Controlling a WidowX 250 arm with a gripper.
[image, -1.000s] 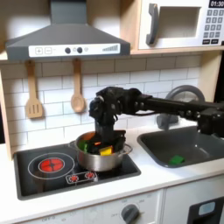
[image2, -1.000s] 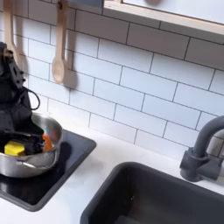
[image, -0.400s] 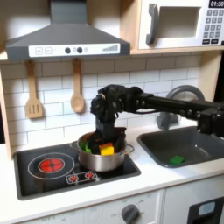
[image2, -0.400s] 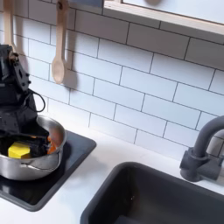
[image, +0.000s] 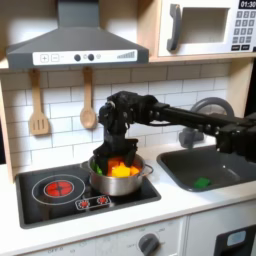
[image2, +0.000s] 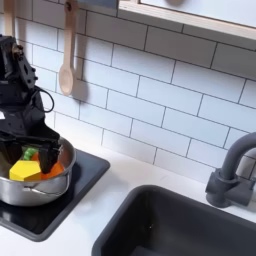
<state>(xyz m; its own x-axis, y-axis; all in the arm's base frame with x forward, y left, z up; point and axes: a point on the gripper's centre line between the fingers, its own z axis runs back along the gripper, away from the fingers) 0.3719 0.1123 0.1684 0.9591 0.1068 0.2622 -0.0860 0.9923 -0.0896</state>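
A small green piece (image2: 30, 153) is lying below the open fingers of the black claw (image2: 29, 150), in the round silver metal pot (image2: 40, 186) at the lower left of the second exterior view. In the first exterior view the claw (image: 108, 152) is seen left of centre, over the same pot (image: 118, 180), with the black arm stretching off to the frame's right edge. Inside the pot a yellow piece (image2: 22, 172) and an orange piece (image2: 50, 169) are seen lying side by side, beside the green piece. The pot is set on the black toy stovetop (image: 55, 192), whose red burner ring (image: 60, 187) is shown just left of the pot in the first exterior view. Two wooden utensils (image: 39, 105) are hung on the white tiled wall at the upper left. A dark sink basin (image: 205, 165) is sunk into the white desk (image: 120, 212) at the right, with a grey tap (image2: 232, 170) behind it.
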